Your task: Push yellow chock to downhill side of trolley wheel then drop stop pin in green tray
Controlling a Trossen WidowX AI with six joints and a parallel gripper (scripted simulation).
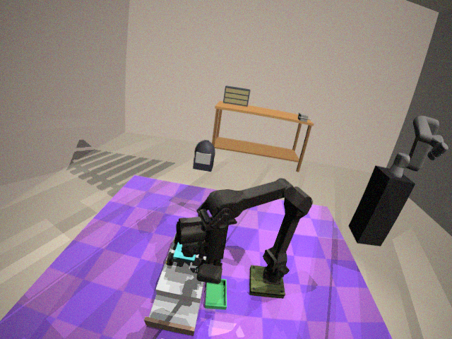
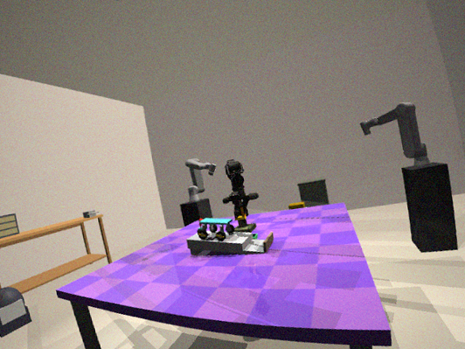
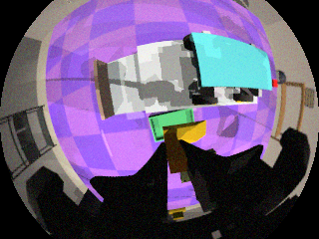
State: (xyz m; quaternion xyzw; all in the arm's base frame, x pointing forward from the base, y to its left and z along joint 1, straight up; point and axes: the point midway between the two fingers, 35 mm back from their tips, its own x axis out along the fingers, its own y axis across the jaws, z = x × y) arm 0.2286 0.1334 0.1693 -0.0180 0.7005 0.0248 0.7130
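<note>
My gripper (image 2: 241, 210) (image 3: 171, 143) is shut on the orange handle of the yellow chock (image 2: 242, 217) (image 3: 194, 132). The chock hangs in the air, off the ramp's tray side; in the wrist view it overlaps the tray's edge. The arm hides it in the top view. The cyan-topped trolley (image 1: 182, 256) (image 2: 215, 221) (image 3: 229, 62) stands on the upper part of the pale ramp (image 1: 176, 310) (image 2: 214, 245) (image 3: 150, 60). The stop pin's red head (image 2: 201, 219) (image 3: 274, 83) shows at its uphill end. The green tray (image 1: 217, 294) (image 2: 255, 236) (image 3: 169, 119) lies beside the ramp.
A brown end board (image 1: 169, 325) (image 2: 269, 241) (image 3: 104, 90) crosses the ramp's low end. The arm's base plate (image 1: 266, 291) (image 2: 245, 228) stands on the tray's far side from the ramp. The forearm and gripper body partly cover the trolley in the top view.
</note>
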